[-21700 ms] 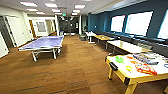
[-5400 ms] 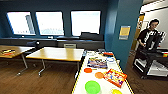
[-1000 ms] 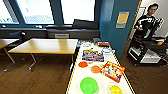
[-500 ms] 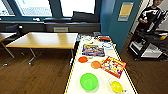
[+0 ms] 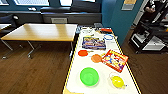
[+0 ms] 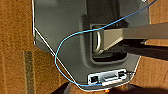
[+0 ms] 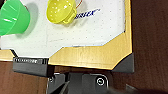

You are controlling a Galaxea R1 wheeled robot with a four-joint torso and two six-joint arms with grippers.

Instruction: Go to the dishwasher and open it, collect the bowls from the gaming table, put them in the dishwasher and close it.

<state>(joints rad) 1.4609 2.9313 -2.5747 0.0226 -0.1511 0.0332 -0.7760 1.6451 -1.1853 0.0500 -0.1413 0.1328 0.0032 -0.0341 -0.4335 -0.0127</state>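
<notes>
**Approach to the white desk: bowl pickup not yet begun**

At the near end of the gaming table [image 5: 75,65], head view: white top, thin yellow edge, running away from the robot. Green bowl [image 5: 89,76] sits nearest, left of centre. Two orange bowls [image 5: 83,52] lie further up the desk, close together, the second [image 5: 96,58] just beside a red game box [image 5: 114,60]. A yellow colander-like cup [image 5: 117,81] stands right of the green bowl, apart from it. Blue game box [image 5: 93,43] and small clutter beyond. Wooden desk [image 5: 41,32] to the left. Dishwasher is not among these things.

Right wrist view: green bowl [image 7: 13,17] and yellow cup [image 7: 61,11] both on the white top, desk corner [image 7: 100,57] below them; this arm looks to be low, at the desk's end. End effector state, left and right: cannot tell, fingers not readable in either wrist picture. Left wrist view gives robot housing, a blue cable [image 6: 75,37] and wooden floor [image 6: 15,50].

Judgement, step in hand: close in and take the first bowl.
- Green bowl is the closest; take it by the rim, from the side away from the yellow cup.
- Orange pair needs a longer reach; approach the right-hand one from the left to avoid nudging the red box.
- Shallow plastic bowls are light and may slide; descend squarely before closing.
</notes>
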